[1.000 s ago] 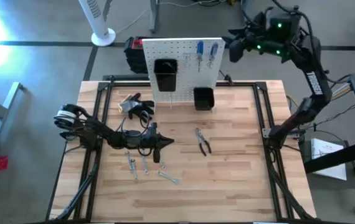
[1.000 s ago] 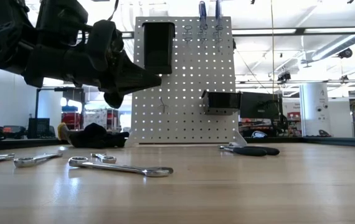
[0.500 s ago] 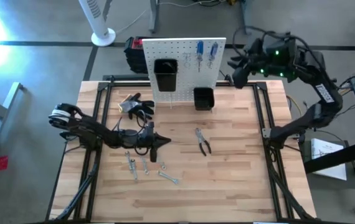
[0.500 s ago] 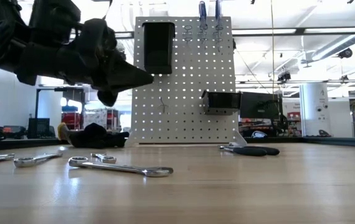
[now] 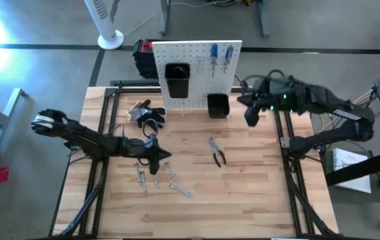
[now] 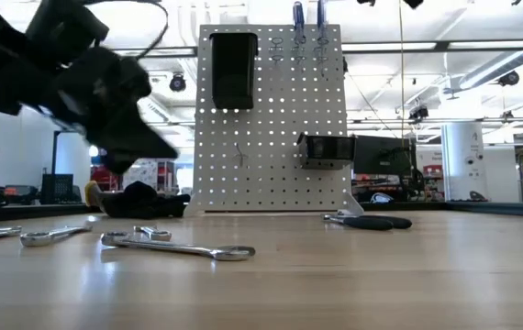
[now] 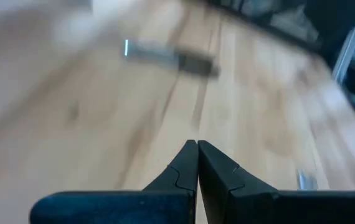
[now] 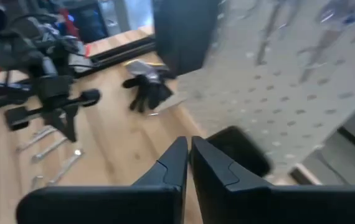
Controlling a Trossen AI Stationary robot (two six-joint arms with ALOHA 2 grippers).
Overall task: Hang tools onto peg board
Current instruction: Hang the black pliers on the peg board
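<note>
Overhead and level views of the tool-hanging task. The left gripper [image 5: 155, 162] hangs low over the light wooden counter [image 5: 257, 200], jaws pressed together and empty, its tip just above the cluster of slim silver wrenches [image 5: 155, 178] lying flat near the counter's middle. The right gripper [image 5: 249, 117], jaws likewise closed on nothing, hovers off the right edge of the upright white perforated peg board [image 5: 197, 67], beside the lower black rectangular bin [image 5: 217, 105]. Two blue-handled screwdrivers [image 5: 221, 57] already hang on the board; the dark-handled pliers [image 5: 217, 152] lie apart on the counter, right of the wrenches; black work gloves [image 5: 147, 113] rest near the board's foot. Judged step: picking up a wrench. To do it well, the left jaws must open before descending, straddle one wrench's shank squarely, and avoid nudging its close neighbours.
</note>
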